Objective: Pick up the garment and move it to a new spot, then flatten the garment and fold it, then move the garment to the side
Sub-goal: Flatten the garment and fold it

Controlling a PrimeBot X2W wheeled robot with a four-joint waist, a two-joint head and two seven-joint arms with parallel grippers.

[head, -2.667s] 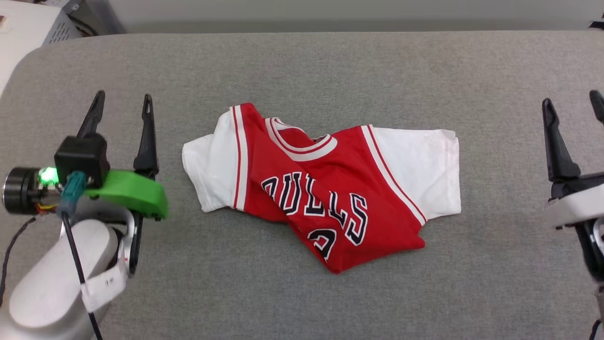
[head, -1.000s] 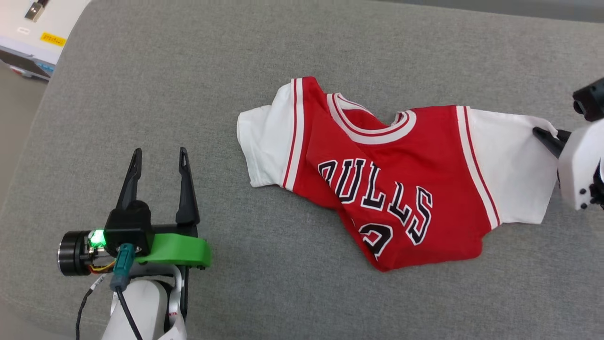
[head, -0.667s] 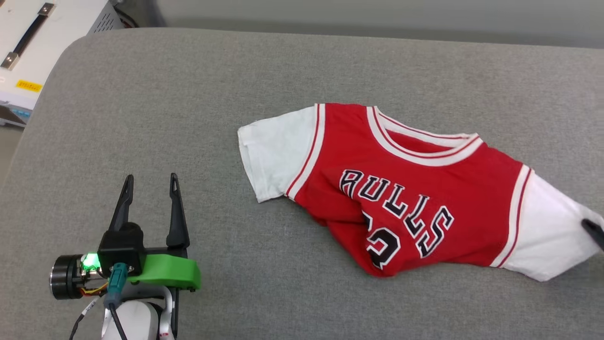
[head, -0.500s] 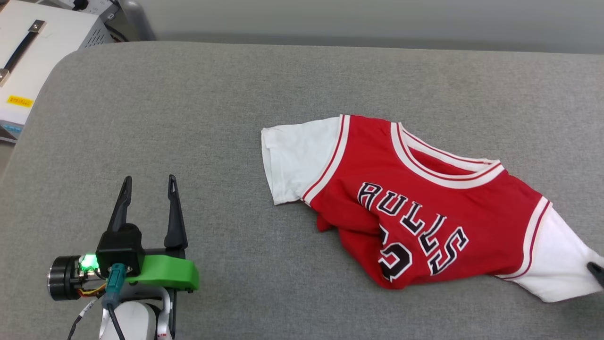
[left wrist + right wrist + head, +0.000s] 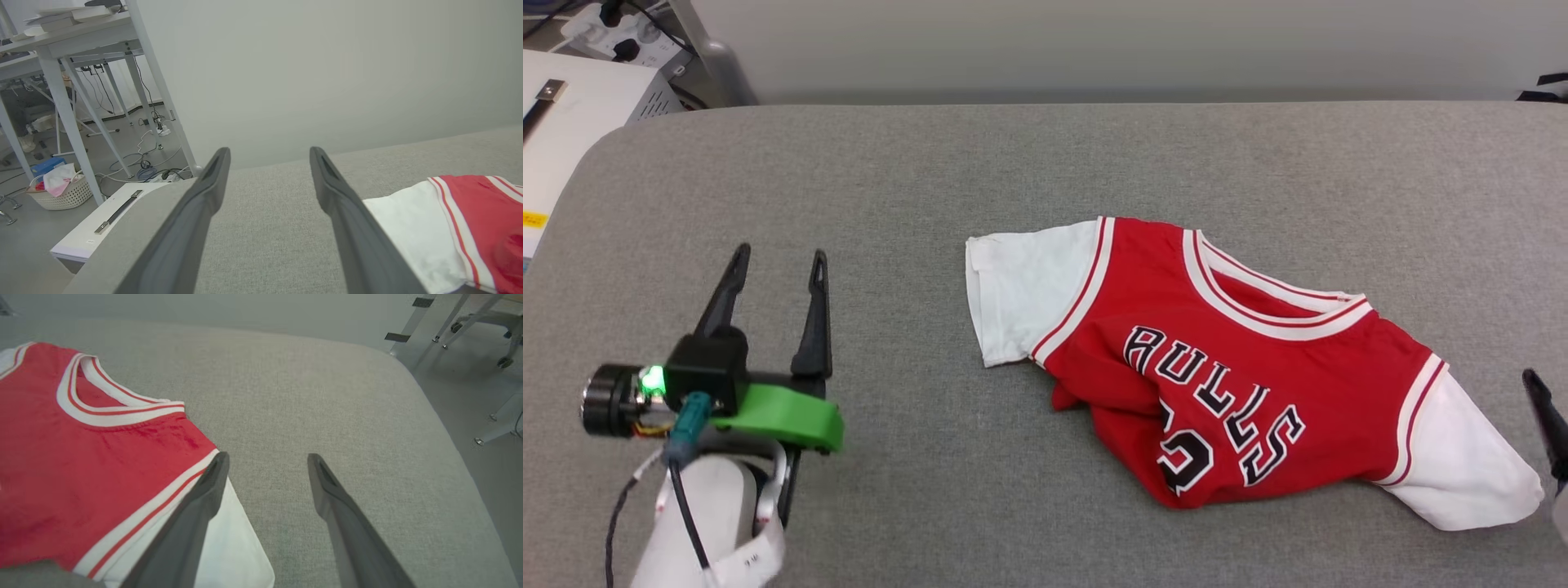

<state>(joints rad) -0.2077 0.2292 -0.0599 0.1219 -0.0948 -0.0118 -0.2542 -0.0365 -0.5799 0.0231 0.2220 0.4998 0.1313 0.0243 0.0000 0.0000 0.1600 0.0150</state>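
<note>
Shifted garment toward 3 o'clock on grey surface and released white sleeve: right hand spread beside it at 4 o'clock, left hand spread, idle at 8 o'clock; relocation judged done, with flattening, folding and side move pending.

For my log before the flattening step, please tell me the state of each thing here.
Shirt: lying front up, lower part bunched, not flat, not held.
Left tool: open, empty, apart from the shirt.
Right tool: open, empty, near a white sleeve.
Lamp: lit green.
</note>
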